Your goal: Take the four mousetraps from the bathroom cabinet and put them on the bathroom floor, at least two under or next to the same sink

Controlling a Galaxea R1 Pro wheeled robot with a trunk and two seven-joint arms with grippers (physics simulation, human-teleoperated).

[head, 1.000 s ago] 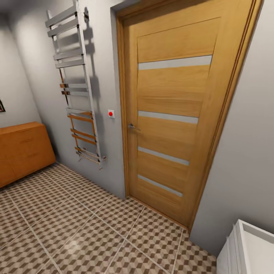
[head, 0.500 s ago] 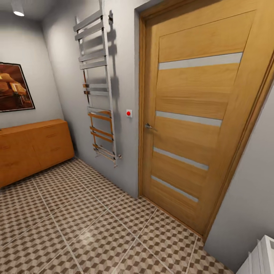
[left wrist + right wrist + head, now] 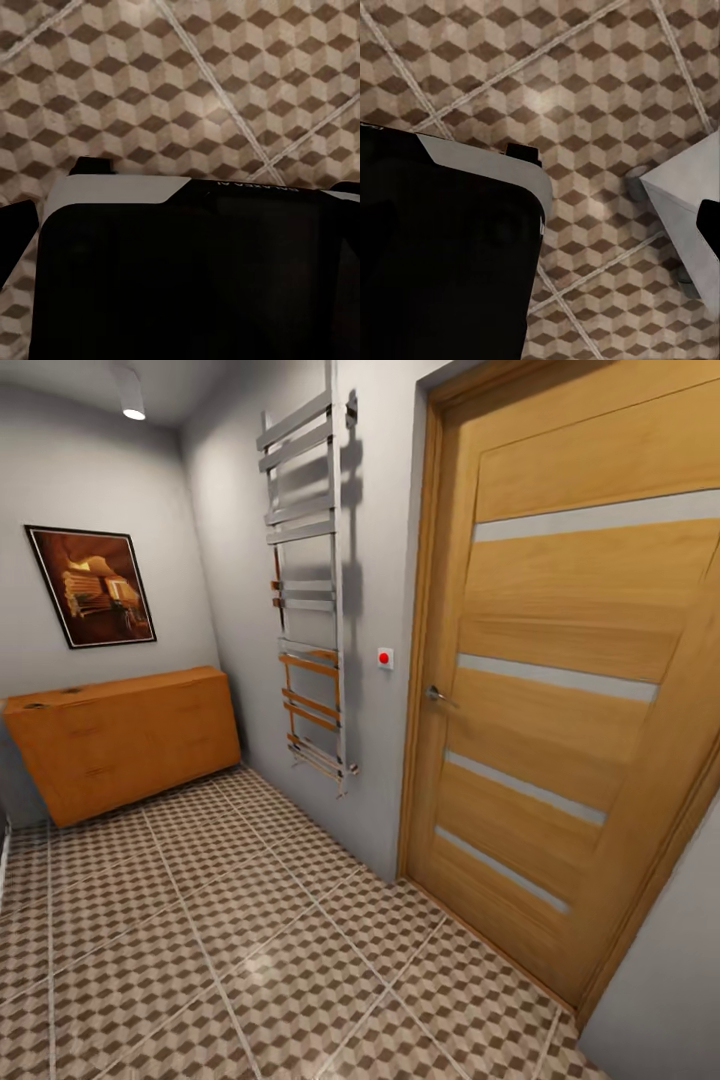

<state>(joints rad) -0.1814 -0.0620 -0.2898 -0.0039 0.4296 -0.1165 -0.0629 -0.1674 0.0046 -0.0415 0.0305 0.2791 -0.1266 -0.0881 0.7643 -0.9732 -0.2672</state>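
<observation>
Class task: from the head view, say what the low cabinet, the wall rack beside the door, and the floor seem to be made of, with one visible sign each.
Cabinet: probably wood, matt orange-brown, faint grain.
Wall rack: likely polished metal; its silver bars mirror the orange wood.
Floor: apparently glazed tile with a cube print, pale grout lines and a soft sheen.

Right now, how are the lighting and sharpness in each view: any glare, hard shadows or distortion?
Head view: wide-angle tilt on the door; ceiling lamp lit, towel rail casting a hard shadow on the wall, soft sheen on the floor. Left wrist view: tiles slightly soft, dark robot body in the foreground. Right wrist view: pale glare patch on the tiles.
</observation>
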